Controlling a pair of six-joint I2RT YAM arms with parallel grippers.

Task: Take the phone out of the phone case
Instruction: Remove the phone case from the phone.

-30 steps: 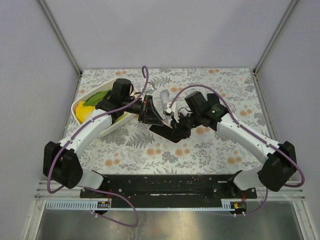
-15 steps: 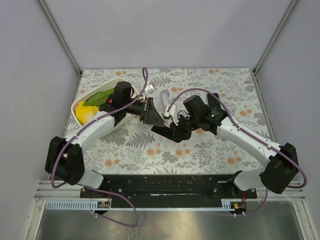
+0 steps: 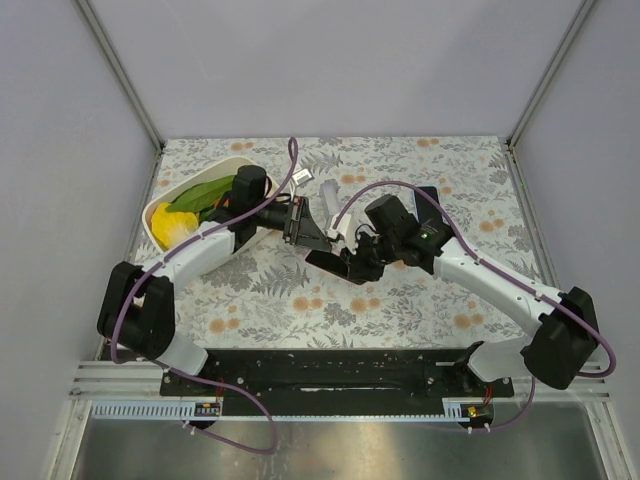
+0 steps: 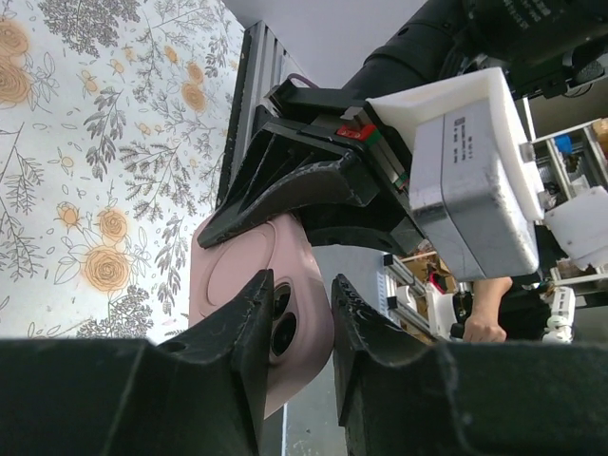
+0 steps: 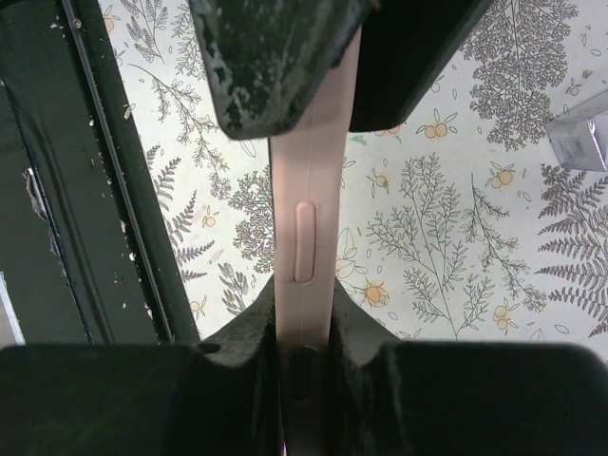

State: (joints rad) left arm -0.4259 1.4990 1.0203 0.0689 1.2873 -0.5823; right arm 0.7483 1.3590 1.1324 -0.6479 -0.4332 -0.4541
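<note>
Phone case (image 5: 304, 218) pinched edge-on between right fingers (image 5: 247, 332); left fingers (image 4: 242, 332) clamp opposite end, above table (image 3: 420, 300).

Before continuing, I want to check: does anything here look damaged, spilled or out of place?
Nothing stands out. The left gripper and right gripper both clamp the pink phone case; the bowl sits upright.

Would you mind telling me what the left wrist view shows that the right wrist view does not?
Only the left wrist view shows the broad back of the pink phone case with its camera lenses, and the right arm's grey camera housing. Only the right wrist view shows the case's thin edge with its side button. Both show the case pinched between the left gripper and right gripper, with the floral tablecloth behind.
</note>
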